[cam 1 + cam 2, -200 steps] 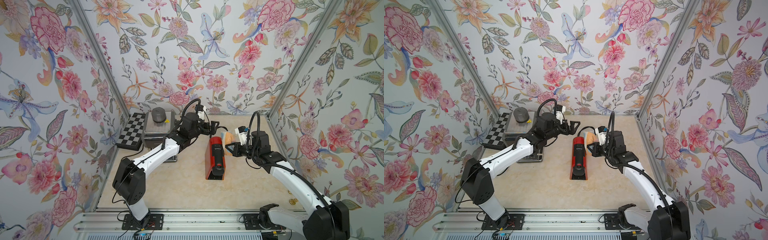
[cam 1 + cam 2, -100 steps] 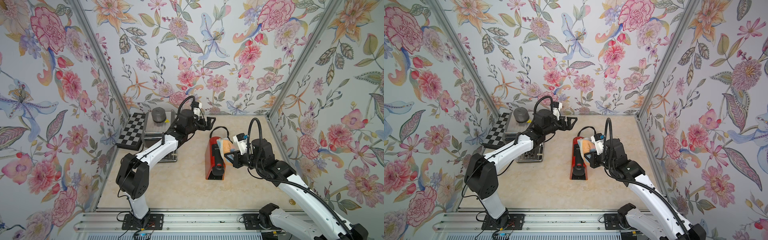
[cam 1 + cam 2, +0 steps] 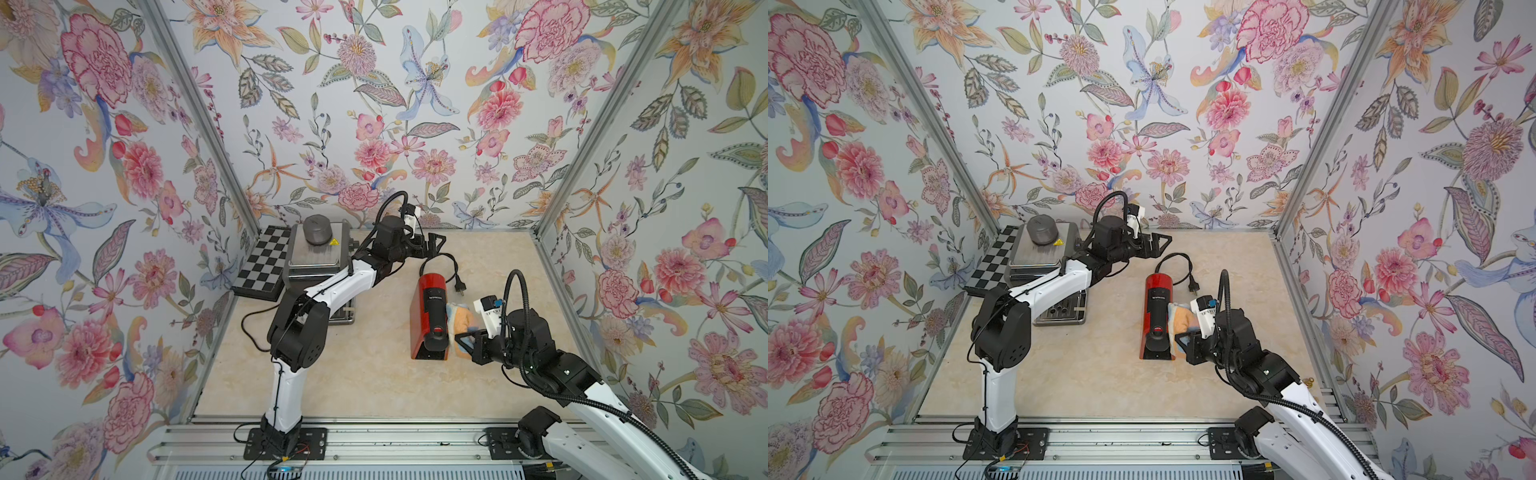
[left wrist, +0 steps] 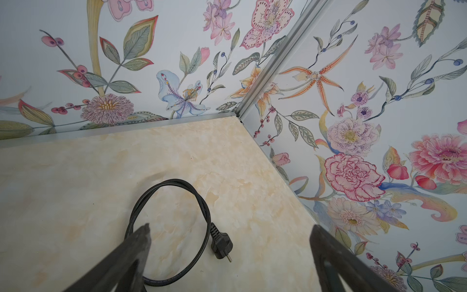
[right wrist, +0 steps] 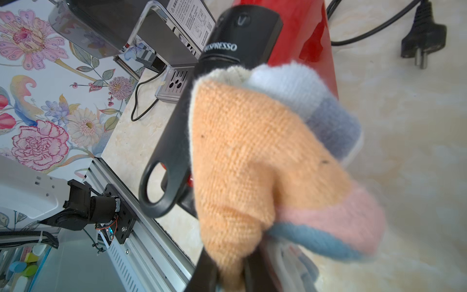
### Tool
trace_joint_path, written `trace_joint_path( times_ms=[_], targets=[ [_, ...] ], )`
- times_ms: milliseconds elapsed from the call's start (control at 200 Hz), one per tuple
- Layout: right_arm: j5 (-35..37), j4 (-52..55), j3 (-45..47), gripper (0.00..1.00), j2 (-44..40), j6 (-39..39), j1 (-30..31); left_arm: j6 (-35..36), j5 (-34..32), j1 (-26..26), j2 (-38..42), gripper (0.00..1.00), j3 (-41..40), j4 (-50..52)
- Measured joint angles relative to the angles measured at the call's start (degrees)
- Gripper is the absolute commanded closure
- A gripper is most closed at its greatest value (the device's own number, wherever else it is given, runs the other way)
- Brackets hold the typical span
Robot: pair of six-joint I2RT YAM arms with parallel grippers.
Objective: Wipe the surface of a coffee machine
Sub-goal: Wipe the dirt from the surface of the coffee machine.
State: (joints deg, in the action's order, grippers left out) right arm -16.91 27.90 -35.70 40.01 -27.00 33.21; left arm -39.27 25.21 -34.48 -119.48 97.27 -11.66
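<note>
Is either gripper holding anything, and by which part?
Right gripper is shut on the orange, blue and pink terry cloth, pinching a bunched end. Left gripper is open, empty.

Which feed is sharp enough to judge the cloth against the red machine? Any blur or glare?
Right wrist view: cloth weave crisp on the orange face, its pink and blue edge smeared; soft reflections on the red machine. In both top views: even light, no hard shadows, cloth small. Left wrist view: cord sharp, machine out of frame.
</note>
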Motion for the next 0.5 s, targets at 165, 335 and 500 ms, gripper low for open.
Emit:
trace_joint_path(
  times_ms=[165, 335, 500],
  targets=[
    [-0.63, 3.45, 4.11, 1.0, -2.01, -2.84, 1.9, -3.58, 5.68, -0.04, -5.81, 0.01, 1.57, -4.39],
    [-0.55, 2.45, 8.28, 1.0, -1.68, -6.16, 4.74, -6.34, 10.54, -0.04, -8.04, 0.01, 1.62, -7.19],
    [-0.81, -1.49, 9.51, 1.0, 2.38, -8.09, 7.08, -8.02, 13.05, -0.04, -8.04, 0.01, 1.57, -10.38]
  ],
)
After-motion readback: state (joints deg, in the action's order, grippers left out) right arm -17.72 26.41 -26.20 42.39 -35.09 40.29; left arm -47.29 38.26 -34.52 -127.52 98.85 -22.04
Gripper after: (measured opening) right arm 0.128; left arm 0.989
